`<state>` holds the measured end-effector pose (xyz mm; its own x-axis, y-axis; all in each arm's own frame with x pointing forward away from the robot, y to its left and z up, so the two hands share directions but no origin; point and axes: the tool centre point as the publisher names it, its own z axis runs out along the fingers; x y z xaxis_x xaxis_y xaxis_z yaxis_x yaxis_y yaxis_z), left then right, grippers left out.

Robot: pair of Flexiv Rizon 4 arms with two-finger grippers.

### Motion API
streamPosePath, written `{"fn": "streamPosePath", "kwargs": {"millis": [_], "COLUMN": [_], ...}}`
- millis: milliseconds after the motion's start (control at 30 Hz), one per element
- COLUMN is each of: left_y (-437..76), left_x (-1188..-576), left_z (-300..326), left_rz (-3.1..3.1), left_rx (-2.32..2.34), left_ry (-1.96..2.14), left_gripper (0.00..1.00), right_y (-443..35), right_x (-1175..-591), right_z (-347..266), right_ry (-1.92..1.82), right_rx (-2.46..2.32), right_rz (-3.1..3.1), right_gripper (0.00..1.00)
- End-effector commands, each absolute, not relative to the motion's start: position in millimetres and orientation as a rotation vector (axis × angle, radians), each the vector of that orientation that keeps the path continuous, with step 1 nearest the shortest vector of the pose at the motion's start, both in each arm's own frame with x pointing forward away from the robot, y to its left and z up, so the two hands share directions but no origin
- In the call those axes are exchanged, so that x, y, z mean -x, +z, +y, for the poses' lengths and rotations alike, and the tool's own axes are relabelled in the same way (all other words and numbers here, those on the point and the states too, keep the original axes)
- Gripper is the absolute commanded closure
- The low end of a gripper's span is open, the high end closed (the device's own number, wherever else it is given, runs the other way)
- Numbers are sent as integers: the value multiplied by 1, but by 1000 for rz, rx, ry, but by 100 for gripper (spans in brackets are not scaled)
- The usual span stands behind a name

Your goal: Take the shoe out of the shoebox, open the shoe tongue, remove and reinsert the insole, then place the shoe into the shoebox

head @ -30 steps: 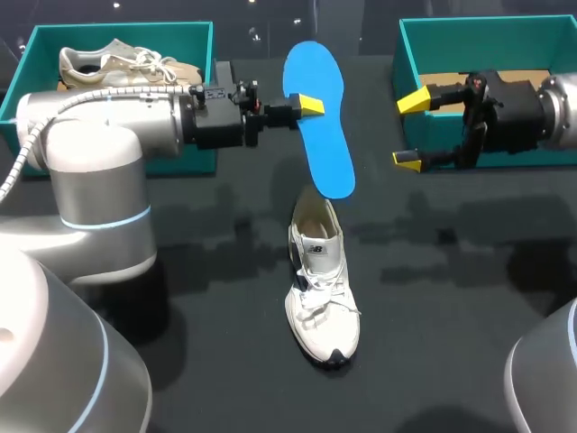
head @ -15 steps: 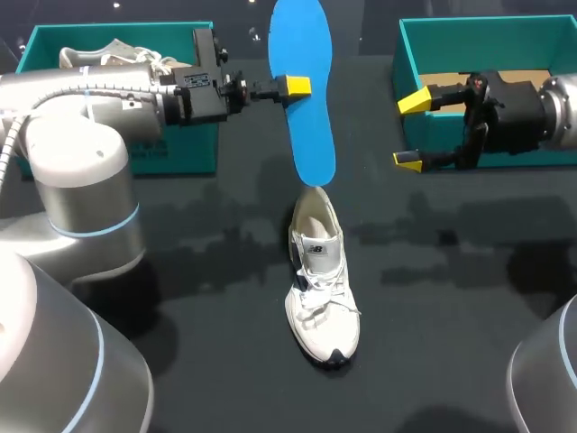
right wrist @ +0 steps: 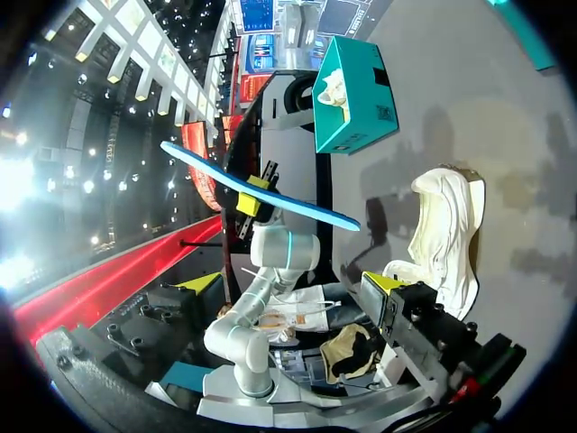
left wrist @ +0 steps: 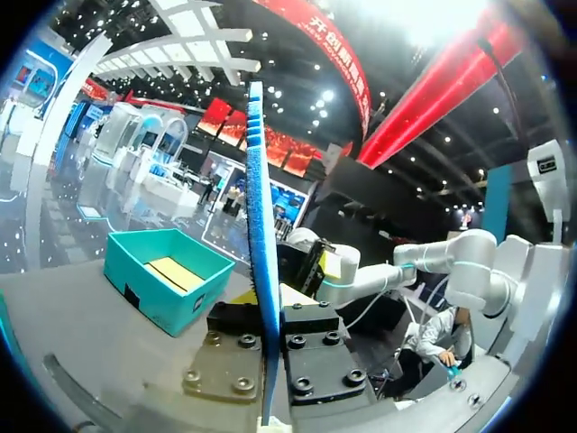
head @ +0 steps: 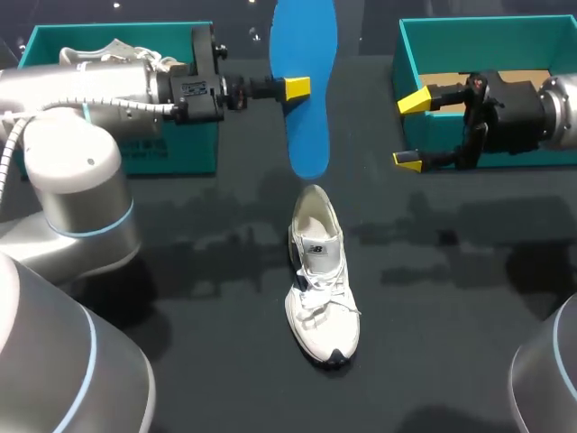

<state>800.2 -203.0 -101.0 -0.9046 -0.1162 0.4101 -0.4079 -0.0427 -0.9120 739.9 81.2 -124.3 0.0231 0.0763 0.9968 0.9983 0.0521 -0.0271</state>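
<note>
A blue insole [head: 305,99] hangs in the air, its lower end above and behind the heel of the white shoe [head: 321,289]. My left gripper [head: 294,88] is shut on the insole's edge. In the left wrist view the insole [left wrist: 259,207] stands edge-on between the fingers. The shoe lies on the black table at the middle, toe toward the front edge. My right gripper [head: 409,130] stands open to the right of the insole, in front of the right box, with nothing in it. In the right wrist view the insole [right wrist: 261,192] and the shoe [right wrist: 446,225] lie ahead of my right gripper [right wrist: 293,281].
A teal shoebox [head: 185,153] at the back left holds a second, beige shoe [head: 117,61]. Another teal shoebox [head: 410,41] at the back right has tan paper [head: 451,79] in it. My right arm crosses in front of that box.
My left arm has lifted the insole up and away from the shoe's heel and swung it more upright. The right arm and the shoe have kept still.
</note>
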Motion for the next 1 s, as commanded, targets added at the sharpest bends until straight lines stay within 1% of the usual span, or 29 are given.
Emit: {"fn": "streamPosePath", "kwargs": {"millis": [33,400,633,900,1000], "left_y": [-101,-101,-98,-98,-104], "left_x": [-795,-795,-780,-774,-769], "left_z": [-190,-190,-197,-196,-193], "left_rz": [-2253,-2253,-2412,-2503,-2572], "left_rx": [-50,-50,457,838,1212], "left_ry": [2267,2267,2351,2410,2450], "left_gripper": [100,100,100,100,100], "right_y": [-125,-125,-125,-125,-125], "right_x": [-740,-740,-740,-740,-740], "right_z": [82,82,82,82,82], "right_ry": [-1114,-1114,-1114,-1114,-1114], "right_rx": [1238,1238,1238,1238,1238], "right_rz": [-1271,-1271,-1271,-1271,-1271], "right_gripper": [0,0,0,0,0]}}
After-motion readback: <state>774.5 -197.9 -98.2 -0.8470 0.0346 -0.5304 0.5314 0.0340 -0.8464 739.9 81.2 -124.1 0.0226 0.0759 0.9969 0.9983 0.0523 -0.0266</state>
